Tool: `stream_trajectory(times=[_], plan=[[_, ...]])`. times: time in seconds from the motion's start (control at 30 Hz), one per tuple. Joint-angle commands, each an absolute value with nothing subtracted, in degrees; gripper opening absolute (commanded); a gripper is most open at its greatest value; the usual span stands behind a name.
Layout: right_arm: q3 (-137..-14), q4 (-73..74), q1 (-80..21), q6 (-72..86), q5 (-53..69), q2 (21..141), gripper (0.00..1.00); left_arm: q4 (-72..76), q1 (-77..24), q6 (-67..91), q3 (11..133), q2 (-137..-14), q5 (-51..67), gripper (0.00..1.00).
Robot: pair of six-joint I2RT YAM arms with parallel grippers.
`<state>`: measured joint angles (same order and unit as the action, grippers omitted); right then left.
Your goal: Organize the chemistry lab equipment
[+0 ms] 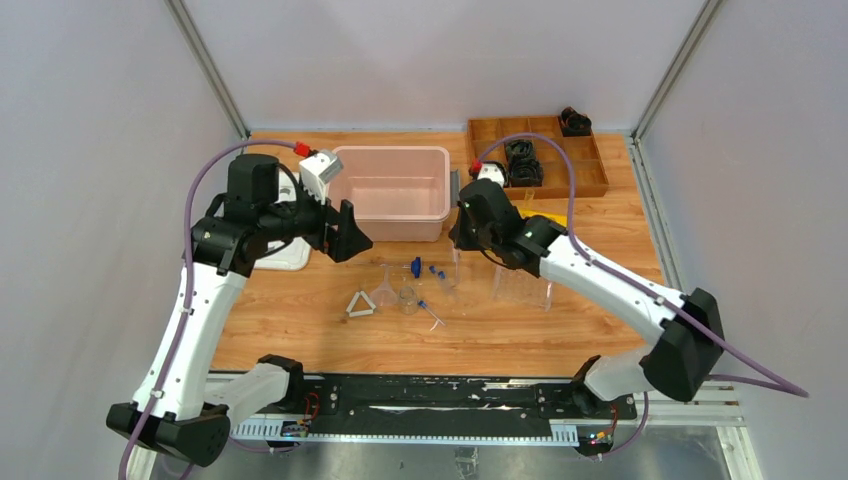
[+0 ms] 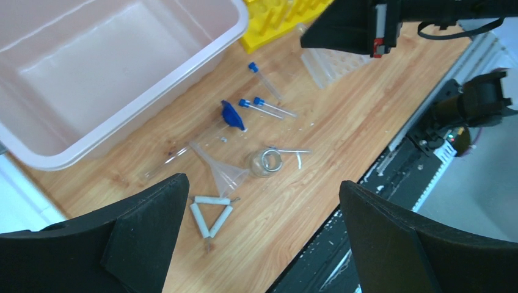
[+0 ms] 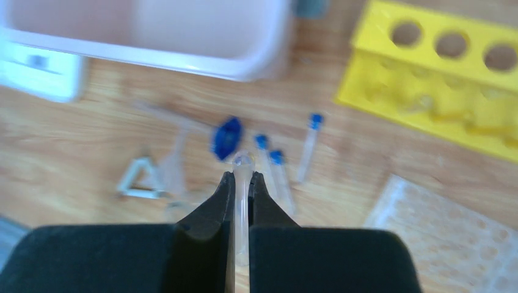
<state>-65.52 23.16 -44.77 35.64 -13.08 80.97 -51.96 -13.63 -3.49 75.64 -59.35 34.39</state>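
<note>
Pale grey walls (image 1: 430, 50) enclose a wooden table (image 1: 300, 335), evenly lit.

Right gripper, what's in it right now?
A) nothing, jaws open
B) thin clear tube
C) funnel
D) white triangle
B: in the right wrist view the right gripper is shut on a thin clear tube, whose rounded end pokes past the fingertips. The white triangle and funnel lie on the table.
</note>
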Motion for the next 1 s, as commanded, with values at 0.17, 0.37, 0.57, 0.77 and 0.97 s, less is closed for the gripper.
stream_trajectory(times=[0.17,0.37,0.57,0.77,0.97], plan=[[-74.68,9.02,-53.02,37.02,-12.59,78.95,0.0,-47.28,-13.71,0.51,70.58,-58.98,44.64,0.98],[-83.18,8.14,-55.98,39.73,-11.5,84.74,0.0,-41.14,-13.71,6.56,70.4,-58.5,48.08,0.96],[-82.51,1.57,-56.14,45.2,-6.05,85.67,0.0,-37.36,-13.71,8.74,67.68,-57.64,48.8,0.92],[-81.19,-1.19,-56.67,45.92,-5.03,83.99,0.0,-34.14,-13.71,9.44,66.58,-57.4,47.69,0.87],[-82.38,-0.72,-57.87,43.2,-6.55,83.06,0.0,-31.14,-13.71,12.4,66.73,-58.37,47.47,0.79]])
